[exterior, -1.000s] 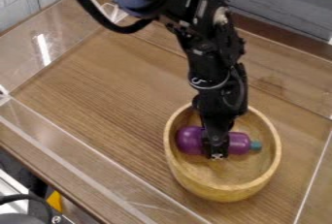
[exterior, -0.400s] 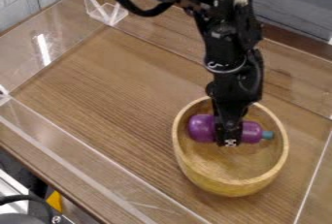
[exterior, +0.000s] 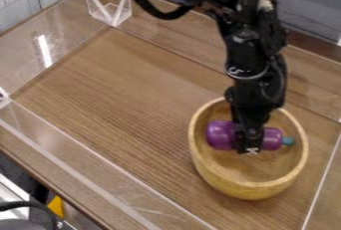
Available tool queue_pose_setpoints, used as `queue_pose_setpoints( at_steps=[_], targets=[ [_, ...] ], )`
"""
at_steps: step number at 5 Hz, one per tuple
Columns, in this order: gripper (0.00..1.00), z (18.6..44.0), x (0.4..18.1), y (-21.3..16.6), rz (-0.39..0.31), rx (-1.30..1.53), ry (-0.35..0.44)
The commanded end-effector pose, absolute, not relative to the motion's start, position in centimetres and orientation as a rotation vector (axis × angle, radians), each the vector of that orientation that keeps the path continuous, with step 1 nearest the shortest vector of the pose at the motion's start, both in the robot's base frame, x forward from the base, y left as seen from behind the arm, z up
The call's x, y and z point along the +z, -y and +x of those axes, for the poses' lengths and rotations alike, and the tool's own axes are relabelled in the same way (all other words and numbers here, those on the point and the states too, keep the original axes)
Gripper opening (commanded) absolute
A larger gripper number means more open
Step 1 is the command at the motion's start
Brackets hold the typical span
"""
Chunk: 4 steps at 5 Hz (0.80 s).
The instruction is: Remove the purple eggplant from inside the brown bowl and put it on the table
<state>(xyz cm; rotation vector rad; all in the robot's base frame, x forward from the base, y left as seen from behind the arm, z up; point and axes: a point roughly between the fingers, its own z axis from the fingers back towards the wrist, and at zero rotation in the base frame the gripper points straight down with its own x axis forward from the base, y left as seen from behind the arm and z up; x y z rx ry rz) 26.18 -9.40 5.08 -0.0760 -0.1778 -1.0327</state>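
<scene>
Since a second ago the bowl [exterior: 249, 160] has slid toward the right edge of the table [exterior: 120, 95], carrying the eggplant [exterior: 229, 134] with it, and the arm has travelled the same way and stands more upright over the bowl. The gripper [exterior: 249, 142] points almost straight down into the bowl, its black fingers closed tight on the middle of the eggplant. The eggplant lies on its side inside the bowl, against the far half of the hollow, purple body left of the fingers and teal stem cap [exterior: 284, 141] poking out on the right toward the rim. It is not clear whether it rests on the bowl's floor or hangs just off it.

The table is brown wood grain, bare to the left of the bowl and in front of it. Clear acrylic walls [exterior: 54, 45] ring the surface, catching glare on the far left of the bowl; one runs along the near edge below the bowl, another close to the bowl's right side. A small clear bracket [exterior: 110, 8] sits at the back wall, well left of the bowl. The arm's black links and cabling rise from the bowl to the top edge, hiding part of the back wall and the far rim of the bowl
</scene>
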Motion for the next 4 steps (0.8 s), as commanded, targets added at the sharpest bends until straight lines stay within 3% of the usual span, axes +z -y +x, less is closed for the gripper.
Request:
queue_pose_setpoints(
  at_steps=[1,3,4],
  targets=[
    [0.00,27.0,5.9,8.8,-0.053,-0.980,0.227],
    [0.00,23.9,7.3,9.1,-0.041,-0.850,0.226],
    [0.00,24.2,8.6,8.4,-0.034,-0.796,0.225]
  ],
)
